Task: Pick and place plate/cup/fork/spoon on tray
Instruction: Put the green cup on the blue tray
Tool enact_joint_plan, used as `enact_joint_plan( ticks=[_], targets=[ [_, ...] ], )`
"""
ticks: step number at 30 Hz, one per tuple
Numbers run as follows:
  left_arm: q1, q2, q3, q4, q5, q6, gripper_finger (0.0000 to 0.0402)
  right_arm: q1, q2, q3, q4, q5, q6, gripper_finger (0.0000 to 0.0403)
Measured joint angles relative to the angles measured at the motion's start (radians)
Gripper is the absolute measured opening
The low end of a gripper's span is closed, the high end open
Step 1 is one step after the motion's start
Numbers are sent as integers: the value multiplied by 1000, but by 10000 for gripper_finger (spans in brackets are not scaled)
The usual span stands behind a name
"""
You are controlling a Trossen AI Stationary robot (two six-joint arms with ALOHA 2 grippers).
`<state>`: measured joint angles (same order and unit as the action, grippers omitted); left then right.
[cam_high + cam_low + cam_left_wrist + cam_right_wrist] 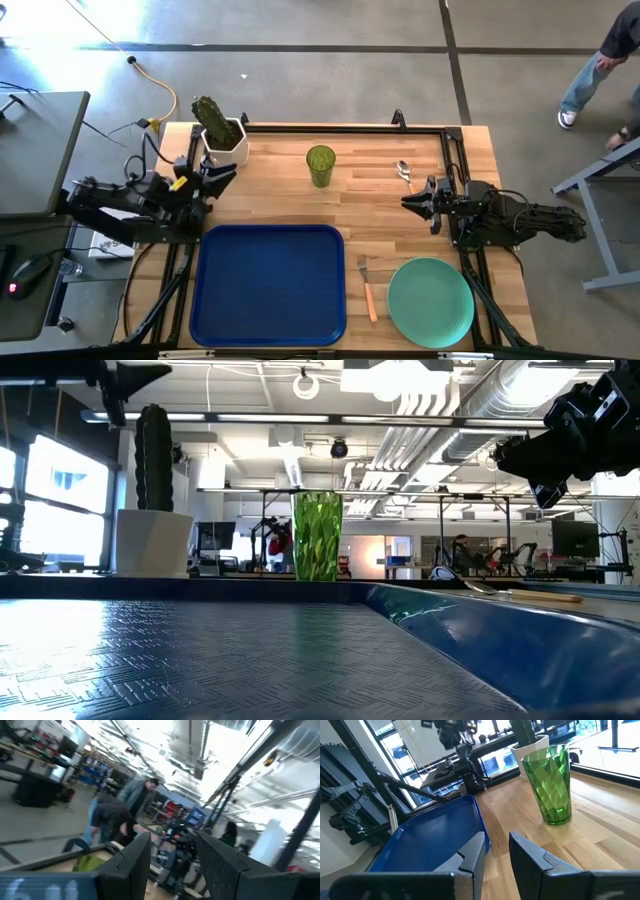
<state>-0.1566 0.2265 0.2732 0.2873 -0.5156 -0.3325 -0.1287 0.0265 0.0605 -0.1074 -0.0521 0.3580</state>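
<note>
The dark blue tray (268, 285) lies on the wooden table at the near middle, with nothing on it. The mint-green plate (430, 302) lies flat at the near right. The fork (368, 290) lies between tray and plate. The green cup (320, 165) stands upright at the far middle and also shows as the cup (550, 785). The spoon (404, 172) lies to its right. My left gripper (222, 172) hovers open at the far left by the cactus pot. My right gripper (415, 203) hovers open at the right, pointing toward the tray.
A white pot with a cactus (222, 135) stands at the far left corner, close to my left gripper. A black frame rail runs along the table's far and side edges. Bare wood lies between the cup and the tray. A person (600, 60) bends over beyond the far right.
</note>
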Motion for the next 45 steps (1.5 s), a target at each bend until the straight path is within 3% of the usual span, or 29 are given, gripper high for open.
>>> enact_joint_plan(
  ticks=[10,20,23,30,36,45],
  targets=[
    [0,354,305,-32,-143,109,147,0,0,0,0,0,0,80],
    [70,597,601,-298,-173,96,147,0,0,0,-1,35,8,80],
    [118,654,673,-387,-155,55,147,0,0,0,-2,56,8,80],
    [258,775,785,-485,2,-107,147,0,0,0,-9,77,30,80],
    [346,891,885,-568,69,-112,147,0,0,0,-16,108,192,80],
    [459,1045,1019,-712,165,-167,147,0,0,0,-16,116,211,80]
  ],
)
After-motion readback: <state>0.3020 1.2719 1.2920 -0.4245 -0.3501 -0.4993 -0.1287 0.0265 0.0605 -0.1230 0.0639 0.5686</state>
